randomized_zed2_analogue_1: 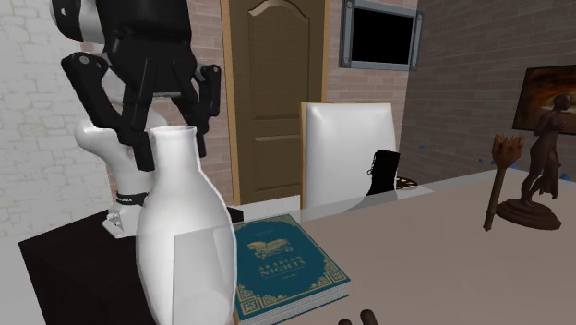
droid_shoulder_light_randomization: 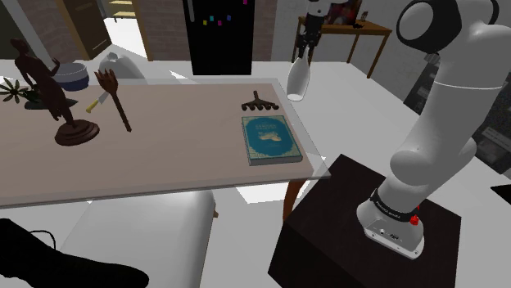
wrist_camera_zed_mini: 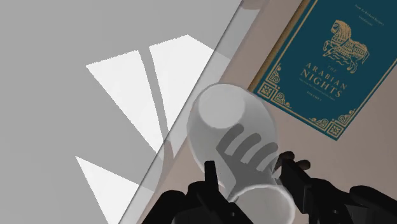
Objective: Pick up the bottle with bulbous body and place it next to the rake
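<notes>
Gripper clamped on neck of bottle. Bottle upright, apparently clear of table, at its corner near rake and book. Pick judged done. Left: lower beside rake, release

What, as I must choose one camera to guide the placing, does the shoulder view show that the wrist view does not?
Shoulder view: the rake lying whole on the table, the dark statue and the robot's stand. Wrist view: the fingers clasping the white bottle at its neck, and the title on the teal book, Arabian Nights. Both: the bottle, the book and the table's edge.
</notes>
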Controlling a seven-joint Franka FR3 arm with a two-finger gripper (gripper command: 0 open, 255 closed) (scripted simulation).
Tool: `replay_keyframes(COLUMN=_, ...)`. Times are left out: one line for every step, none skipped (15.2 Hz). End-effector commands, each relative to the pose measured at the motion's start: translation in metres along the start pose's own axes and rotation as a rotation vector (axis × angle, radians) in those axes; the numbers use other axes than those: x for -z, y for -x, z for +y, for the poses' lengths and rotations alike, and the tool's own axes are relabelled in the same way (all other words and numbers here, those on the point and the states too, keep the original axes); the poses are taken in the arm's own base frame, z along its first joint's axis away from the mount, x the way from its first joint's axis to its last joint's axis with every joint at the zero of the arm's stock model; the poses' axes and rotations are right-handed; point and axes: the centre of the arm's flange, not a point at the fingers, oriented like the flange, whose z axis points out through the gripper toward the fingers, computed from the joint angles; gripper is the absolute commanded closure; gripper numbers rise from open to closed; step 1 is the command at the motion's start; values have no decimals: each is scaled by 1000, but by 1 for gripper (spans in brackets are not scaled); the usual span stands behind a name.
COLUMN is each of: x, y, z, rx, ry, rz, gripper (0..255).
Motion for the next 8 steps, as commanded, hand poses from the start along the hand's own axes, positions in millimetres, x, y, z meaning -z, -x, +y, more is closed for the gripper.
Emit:
replay_keyframes(x=-7, y=2, z=7, rx=2, ry=0, rz=1, gripper=255)
replay_keyframes(x=-12, y=3, z=7, rx=2, ry=0, rz=1, gripper=255)
replay_keyframes(x=-18, y=3, z=7, rx=2, ry=0, rz=1, gripper=255)
replay_keyframes(x=-23, y=4, z=7, rx=2, ry=0, rz=1, gripper=255)
replay_keyframes(x=-28, y=4, z=8, rx=2, ry=0, rz=1, gripper=255)
replay_keyframes(x=-34, y=4, z=8, rx=2, ry=0, rz=1, gripper=255)
replay_keyframes(x=-39, y=5, z=8, rx=2, ry=0, rz=1, gripper=255)
replay_keyframes(x=-44, y=5, z=8, rx=2, ry=0, rz=1, gripper=255)
